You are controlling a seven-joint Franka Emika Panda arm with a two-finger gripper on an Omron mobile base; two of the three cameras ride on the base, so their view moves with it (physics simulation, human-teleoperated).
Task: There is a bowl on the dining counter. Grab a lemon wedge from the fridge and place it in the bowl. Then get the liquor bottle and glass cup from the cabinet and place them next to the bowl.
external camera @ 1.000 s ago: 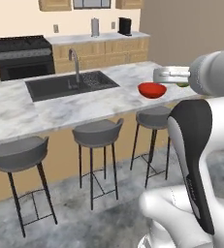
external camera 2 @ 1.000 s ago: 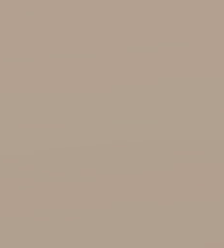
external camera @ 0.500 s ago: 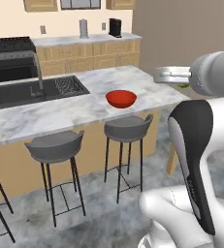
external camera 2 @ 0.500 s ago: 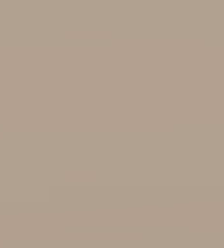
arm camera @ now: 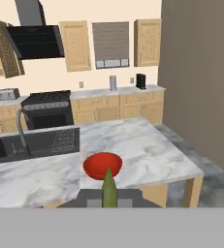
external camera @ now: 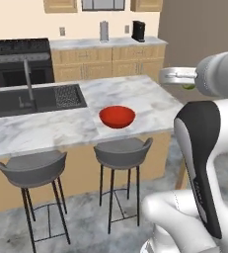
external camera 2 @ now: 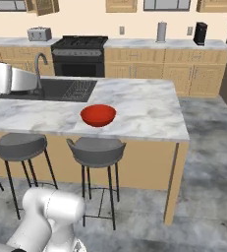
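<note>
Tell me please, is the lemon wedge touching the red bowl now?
Apart. In the left base view the lemon wedge sits high at the arm's end, off past the counter's edge, while the bowl rests on the dining counter, with open counter between them.

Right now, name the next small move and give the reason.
Probably carry the lemon wedge forward and down over the bowl. The gripper holds the wedge short of the empty bowl, which sits ahead on the dining counter.
</note>
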